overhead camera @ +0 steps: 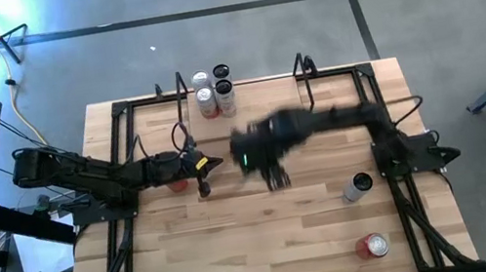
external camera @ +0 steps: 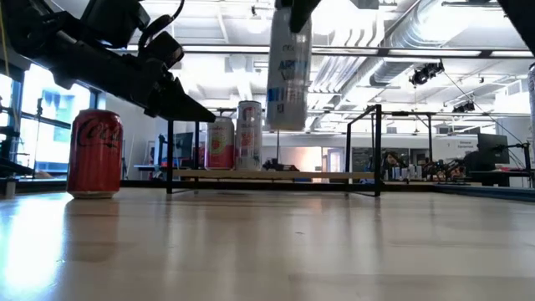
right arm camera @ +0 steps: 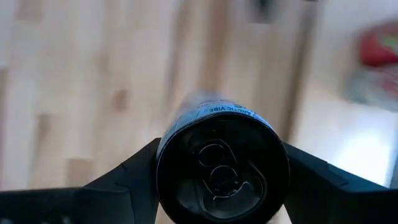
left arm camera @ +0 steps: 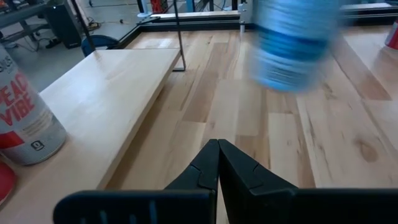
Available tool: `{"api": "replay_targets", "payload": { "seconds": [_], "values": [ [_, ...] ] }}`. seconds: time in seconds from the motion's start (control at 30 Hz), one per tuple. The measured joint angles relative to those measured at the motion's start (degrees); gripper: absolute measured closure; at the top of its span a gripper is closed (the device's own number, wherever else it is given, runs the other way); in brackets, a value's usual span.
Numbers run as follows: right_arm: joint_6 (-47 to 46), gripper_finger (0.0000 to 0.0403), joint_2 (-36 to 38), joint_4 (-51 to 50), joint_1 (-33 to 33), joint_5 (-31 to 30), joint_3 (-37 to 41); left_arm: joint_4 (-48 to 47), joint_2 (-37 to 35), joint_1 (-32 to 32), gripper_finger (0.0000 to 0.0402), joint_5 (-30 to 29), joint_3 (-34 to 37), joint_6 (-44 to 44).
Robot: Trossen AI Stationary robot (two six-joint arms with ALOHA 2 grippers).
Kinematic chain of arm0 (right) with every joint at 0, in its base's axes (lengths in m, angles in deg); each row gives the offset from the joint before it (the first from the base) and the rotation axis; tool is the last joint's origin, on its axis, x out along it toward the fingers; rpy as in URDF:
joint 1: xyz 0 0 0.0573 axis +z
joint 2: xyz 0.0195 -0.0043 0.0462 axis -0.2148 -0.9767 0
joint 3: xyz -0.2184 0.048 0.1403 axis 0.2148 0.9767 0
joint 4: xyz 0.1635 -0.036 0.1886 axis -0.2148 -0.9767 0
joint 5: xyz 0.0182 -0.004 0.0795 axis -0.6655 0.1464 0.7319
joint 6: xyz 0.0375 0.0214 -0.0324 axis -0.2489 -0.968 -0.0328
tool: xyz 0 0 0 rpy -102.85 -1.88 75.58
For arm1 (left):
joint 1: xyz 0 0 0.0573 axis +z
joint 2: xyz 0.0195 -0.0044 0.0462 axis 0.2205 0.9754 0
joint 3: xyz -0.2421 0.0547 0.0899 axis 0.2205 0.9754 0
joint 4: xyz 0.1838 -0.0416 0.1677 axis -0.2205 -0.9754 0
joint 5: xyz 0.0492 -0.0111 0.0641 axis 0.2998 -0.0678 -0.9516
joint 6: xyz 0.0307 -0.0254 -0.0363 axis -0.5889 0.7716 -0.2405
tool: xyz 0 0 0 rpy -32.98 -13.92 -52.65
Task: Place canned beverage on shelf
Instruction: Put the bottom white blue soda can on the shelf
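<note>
Low view: right gripper (right arm camera: 221, 180) jaws pinching blue can (external camera: 289, 71), top cropped; left gripper (left arm camera: 217, 163) jaws together.

The red can (external camera: 94, 154) reads Coca-Cola; the held blue-and-white can (right arm camera: 222, 163) reads "ARCTIC VIBE".

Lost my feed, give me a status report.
Right gripper shut on blue can, airborne mid-table. Left gripper shut, empty, beside red can. Shelf holds cans at its left; right side free.

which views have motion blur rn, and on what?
High view: the right arm and its end effector smear. Left wrist view: the blue-white can is blurred. Right wrist view: the can top is sharp, the tabletop streaked. Low view: mostly crisp.
</note>
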Motion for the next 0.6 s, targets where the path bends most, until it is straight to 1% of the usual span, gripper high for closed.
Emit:
{"api": "replay_targets", "payload": {
  "seconds": [0.17,0.3,0.37,0.5,0.6],
  "values": [
    [4.14,0.0159,1.66,-0.22,-13.56,0.75,-0.07,0.09,0.02,-0.89,0.0401,0.00,0.00,-0.04],
    [8.65,0.0159,1.81,-0.10,-23.94,2.83,-0.04,0.42,0.00,-0.94,0.0401,0.00,0.00,-0.39],
    [11.00,0.0159,1.88,1.17,-28.28,5.09,-0.04,0.60,0.00,-0.94,0.0401,0.00,0.00,-0.48],
    [14.61,0.0159,1.86,5.28,-34.81,9.94,-0.02,1.84,0.02,-0.94,0.0401,0.22,0.00,-0.50],
    [17.68,0.0159,1.07,6.21,-37.46,11.15,-0.02,2.32,0.02,-0.94,0.0401,0.37,0.00,-0.55]
  ]
}}
